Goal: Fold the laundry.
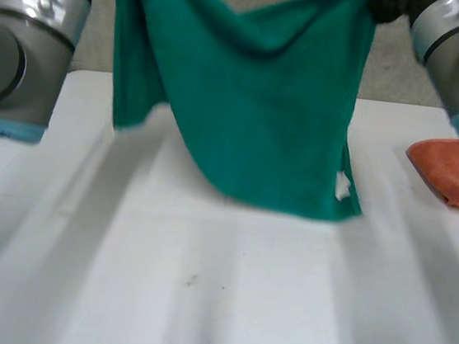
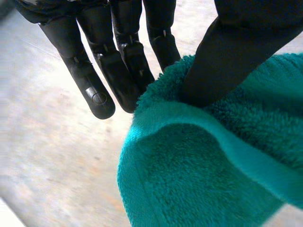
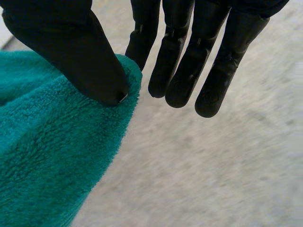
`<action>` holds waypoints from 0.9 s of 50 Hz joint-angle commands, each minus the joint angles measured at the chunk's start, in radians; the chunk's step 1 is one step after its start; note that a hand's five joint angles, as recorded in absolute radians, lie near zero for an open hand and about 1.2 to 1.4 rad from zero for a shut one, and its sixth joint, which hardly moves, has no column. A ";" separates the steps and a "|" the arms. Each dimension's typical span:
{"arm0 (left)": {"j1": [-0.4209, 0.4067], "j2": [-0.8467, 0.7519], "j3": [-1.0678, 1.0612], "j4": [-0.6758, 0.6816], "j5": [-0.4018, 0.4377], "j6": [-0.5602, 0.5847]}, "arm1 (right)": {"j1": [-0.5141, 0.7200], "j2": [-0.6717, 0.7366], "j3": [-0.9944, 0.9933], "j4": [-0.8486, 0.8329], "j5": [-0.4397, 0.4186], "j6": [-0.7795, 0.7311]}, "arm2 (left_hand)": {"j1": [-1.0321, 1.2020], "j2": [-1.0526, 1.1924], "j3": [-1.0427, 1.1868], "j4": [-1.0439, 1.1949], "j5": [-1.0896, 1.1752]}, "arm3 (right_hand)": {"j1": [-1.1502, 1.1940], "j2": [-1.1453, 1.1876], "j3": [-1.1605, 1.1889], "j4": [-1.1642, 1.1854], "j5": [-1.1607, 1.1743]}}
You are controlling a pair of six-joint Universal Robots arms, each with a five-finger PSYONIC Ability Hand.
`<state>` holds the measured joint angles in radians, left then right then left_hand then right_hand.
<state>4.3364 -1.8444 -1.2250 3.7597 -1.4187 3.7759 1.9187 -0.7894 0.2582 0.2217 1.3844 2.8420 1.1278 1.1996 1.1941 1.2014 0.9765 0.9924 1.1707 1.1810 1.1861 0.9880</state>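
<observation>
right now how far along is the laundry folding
Done, seemingly: an orange cloth lies folded at the right edge of the table. In hand: the left hand and right hand each pinch a top corner of the green towel, holding it up, spread wide. Left: it shows no fold yet.

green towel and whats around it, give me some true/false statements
1. The left hand and right hand each pinch a top corner of the towel. True.
2. The towel lies folded on the table. False: it hangs spread between the hands.
3. An orange cloth lies on the table beside the right arm. True.
4. The right hand is open, touching nothing. False: its thumb pinches the towel against a finger.
5. The towel has a white tag near a lower corner. True.
</observation>
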 commanded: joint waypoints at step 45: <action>0.052 0.171 -0.559 -0.351 -0.085 -0.402 | -0.038 -0.502 1.569 -0.288 -0.027 -0.414 | -0.665 -0.737 -0.731 -0.738 -0.688 | 0.404 0.226 0.215 0.210 0.234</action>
<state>4.3310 -1.6789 -1.8259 3.4235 -1.5090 3.5854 1.9098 -1.2839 1.7813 -0.0127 1.3619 2.4359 0.4410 0.4272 0.4327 0.4163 0.2359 0.9925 1.1707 1.1810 1.1867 0.9922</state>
